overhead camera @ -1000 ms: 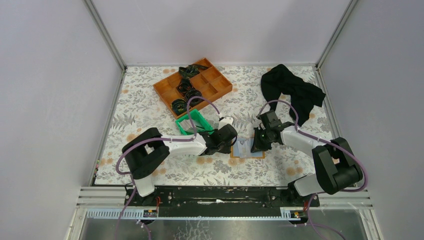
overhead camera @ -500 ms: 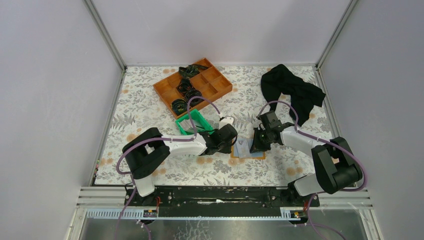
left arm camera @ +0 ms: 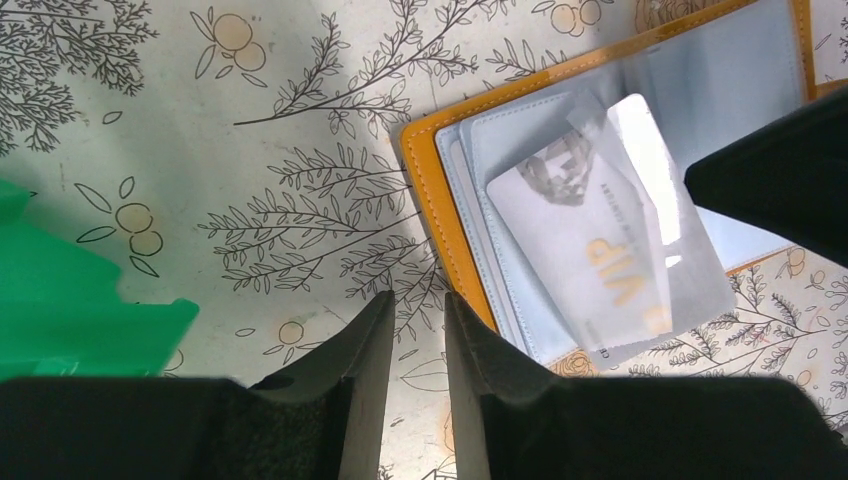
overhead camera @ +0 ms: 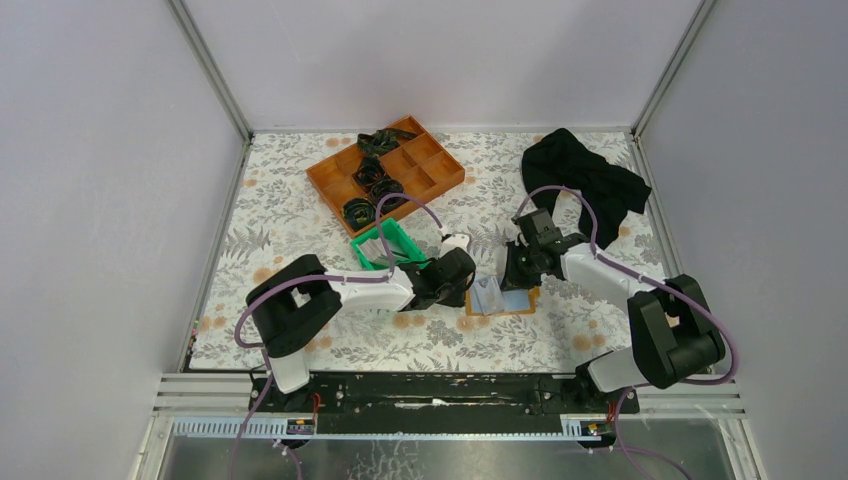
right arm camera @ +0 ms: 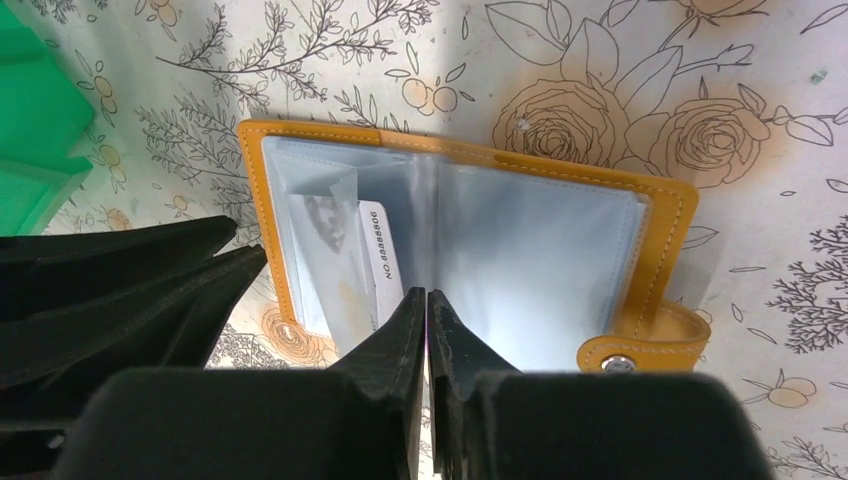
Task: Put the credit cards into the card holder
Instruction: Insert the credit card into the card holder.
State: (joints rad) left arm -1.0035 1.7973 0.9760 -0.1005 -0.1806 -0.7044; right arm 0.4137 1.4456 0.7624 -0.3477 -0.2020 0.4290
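The card holder [overhead camera: 490, 299], an orange-tan wallet, lies open on the floral cloth, its pale blue-grey sleeves facing up. A whitish-grey credit card [left arm camera: 610, 250] with gold "VIP" lettering sits partly inside a clear sleeve on the wallet's left half; it also shows in the right wrist view [right arm camera: 345, 260]. My left gripper [left arm camera: 418, 300] rests at the wallet's left edge [left arm camera: 440, 200], jaws a narrow gap apart with only cloth between them. My right gripper [right arm camera: 427, 295] is shut, its tips over the wallet's middle fold [right arm camera: 430, 220]. The snap tab [right arm camera: 640, 350] lies at the wallet's right.
A green plastic bin [overhead camera: 385, 243] stands just behind the left gripper and shows in the left wrist view [left arm camera: 70, 310]. An orange compartment tray [overhead camera: 430, 175] with black items sits at the back. A black cloth [overhead camera: 585, 180] lies at the back right.
My right gripper has moved a little back and up over the wallet. The left arm has hardly moved.
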